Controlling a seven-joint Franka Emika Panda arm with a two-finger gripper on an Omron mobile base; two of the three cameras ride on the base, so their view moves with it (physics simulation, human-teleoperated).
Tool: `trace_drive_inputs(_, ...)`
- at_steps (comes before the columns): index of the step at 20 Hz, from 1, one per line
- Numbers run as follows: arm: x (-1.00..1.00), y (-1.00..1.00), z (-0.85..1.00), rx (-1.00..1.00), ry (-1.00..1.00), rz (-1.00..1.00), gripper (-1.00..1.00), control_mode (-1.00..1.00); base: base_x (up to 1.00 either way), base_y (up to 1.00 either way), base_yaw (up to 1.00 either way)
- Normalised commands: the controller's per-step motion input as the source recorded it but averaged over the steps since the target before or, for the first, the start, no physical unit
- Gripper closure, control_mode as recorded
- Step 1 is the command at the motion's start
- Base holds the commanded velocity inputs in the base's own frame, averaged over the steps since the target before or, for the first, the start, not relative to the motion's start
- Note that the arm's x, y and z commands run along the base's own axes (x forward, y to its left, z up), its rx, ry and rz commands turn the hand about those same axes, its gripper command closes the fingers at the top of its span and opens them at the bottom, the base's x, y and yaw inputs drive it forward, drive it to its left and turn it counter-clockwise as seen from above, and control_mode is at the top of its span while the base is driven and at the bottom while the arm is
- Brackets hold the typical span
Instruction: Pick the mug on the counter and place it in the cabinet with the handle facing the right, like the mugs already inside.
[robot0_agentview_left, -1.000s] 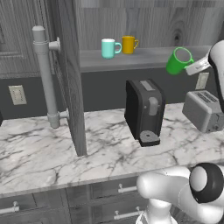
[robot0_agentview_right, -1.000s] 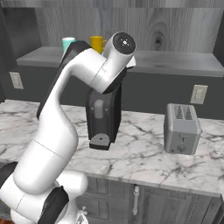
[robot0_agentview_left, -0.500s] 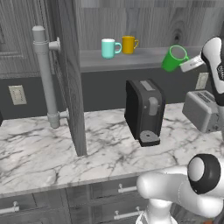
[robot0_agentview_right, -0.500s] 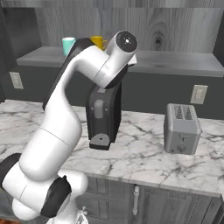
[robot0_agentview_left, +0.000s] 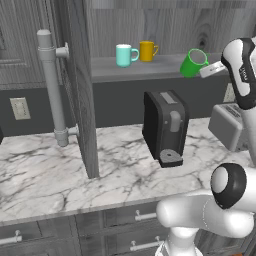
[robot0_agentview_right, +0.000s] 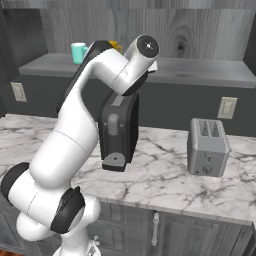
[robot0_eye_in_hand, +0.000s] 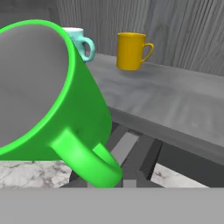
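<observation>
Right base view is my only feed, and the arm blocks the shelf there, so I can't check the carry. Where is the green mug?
Observer: In the left base view the green mug is in the air at shelf height, near the front edge of the shelf and to the right of the yellow-orange mug.
Operator: Is it upright?
Observer: No. It is tilted, with its mouth leaning up and to the right in that view.
Operator: And its handle?
Observer: In the hand view the handle hangs below the mug's body. The teal mug and the yellow-orange one both have theirs pointing right.
</observation>
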Motion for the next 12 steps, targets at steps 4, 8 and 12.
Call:
trace_drive_inputs(4,0.35,0.0,0.0,0.03,0.0,0.0,1.0,-1.0,0.0,0.0,0.0)
trace_drive_inputs(8,0.32,0.0,0.0,0.03,0.0,0.0,1.0,-1.0,0.0,0.0,0.0)
trace_drive_inputs(12,0.29,0.0,0.0,0.04,0.0,0.0,1.0,-1.0,0.0,0.0,0.0)
